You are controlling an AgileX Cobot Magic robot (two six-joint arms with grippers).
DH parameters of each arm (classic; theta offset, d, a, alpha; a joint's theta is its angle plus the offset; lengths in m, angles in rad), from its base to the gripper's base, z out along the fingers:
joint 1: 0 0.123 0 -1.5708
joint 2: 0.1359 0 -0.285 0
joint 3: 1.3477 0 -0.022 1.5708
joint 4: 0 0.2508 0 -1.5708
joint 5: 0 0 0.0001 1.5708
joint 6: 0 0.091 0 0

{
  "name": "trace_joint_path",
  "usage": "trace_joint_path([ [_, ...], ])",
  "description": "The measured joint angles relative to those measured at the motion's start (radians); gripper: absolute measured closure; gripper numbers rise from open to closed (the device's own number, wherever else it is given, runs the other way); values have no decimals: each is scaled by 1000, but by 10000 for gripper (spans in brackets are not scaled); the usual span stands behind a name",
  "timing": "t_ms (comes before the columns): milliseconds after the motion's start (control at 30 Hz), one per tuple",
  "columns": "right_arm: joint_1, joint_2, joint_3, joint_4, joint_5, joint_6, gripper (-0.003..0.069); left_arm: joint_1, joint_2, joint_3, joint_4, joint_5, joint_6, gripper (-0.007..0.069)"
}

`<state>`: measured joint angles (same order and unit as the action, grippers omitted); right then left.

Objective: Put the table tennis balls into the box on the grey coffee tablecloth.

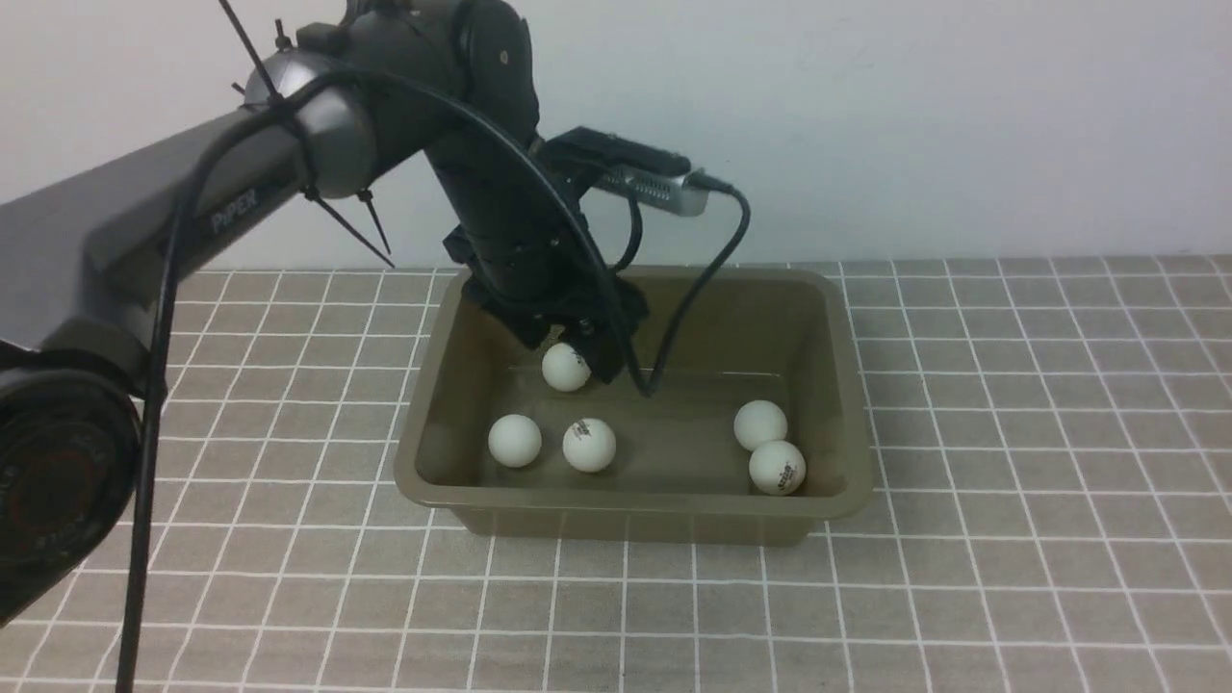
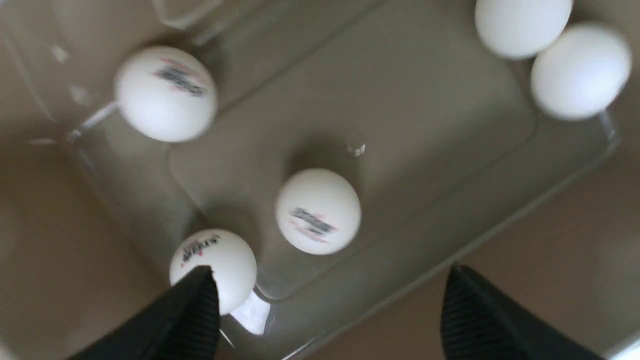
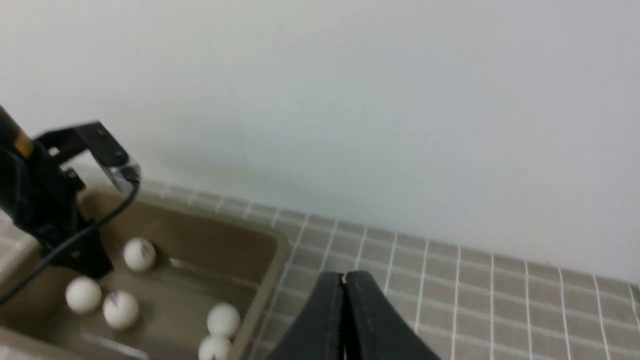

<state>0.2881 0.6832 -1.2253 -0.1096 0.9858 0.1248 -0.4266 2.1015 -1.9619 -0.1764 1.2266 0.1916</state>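
Note:
The olive-brown box [image 1: 837,366] stands on the grey coffee tablecloth [image 1: 1011,481]. Several white table tennis balls are inside: two at the front left [image 1: 514,441] [image 1: 589,445], two touching at the right [image 1: 760,424] [image 1: 777,467], and one [image 1: 565,367] right under my left gripper [image 1: 577,351]. That gripper is inside the box, jaws wide open and holding nothing. In the left wrist view all five balls show beyond the spread fingers [image 2: 200,305]. My right gripper [image 3: 344,277] is shut and empty, above the cloth to the right of the box [image 3: 270,280]. It is out of the front view.
A plain white wall [image 1: 962,125] runs close behind the box. The left arm and its cable [image 1: 693,279] hang over the box's back left part. The checked cloth [image 3: 450,300] spreads around the box on all sides.

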Motion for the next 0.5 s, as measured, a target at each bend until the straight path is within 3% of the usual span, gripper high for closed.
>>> trace_joint_path([
  [100, 0, -123, 108, 0, -135, 13, 672, 0, -14, -50, 5, 2, -28, 191],
  [133, 0, -200, 180, -1, -234, 20, 672, 0, -29, -66, 8, 2, -34, 286],
  [167, 0, -211, 190, -1, -234, 20, 672, 0, -29, -68, 8, 2, -34, 286],
  [200, 0, -243, 222, -3, -281, 24, 672, 0, -47, -75, 8, 2, -34, 368],
  [233, 0, -345, 344, -13, -387, 36, 672, 0, -85, -79, 9, 5, -33, 513],
  [267, 0, -382, 378, -15, -424, 43, 672, 0, -107, -79, 10, 7, -33, 554],
  [367, 0, -497, 525, -19, -523, 89, 672, 0, -203, -80, 18, 14, -35, 615],
  [500, 0, -625, 685, -28, -656, 174, 673, 0, -368, -84, 12, 23, -54, 629],
])
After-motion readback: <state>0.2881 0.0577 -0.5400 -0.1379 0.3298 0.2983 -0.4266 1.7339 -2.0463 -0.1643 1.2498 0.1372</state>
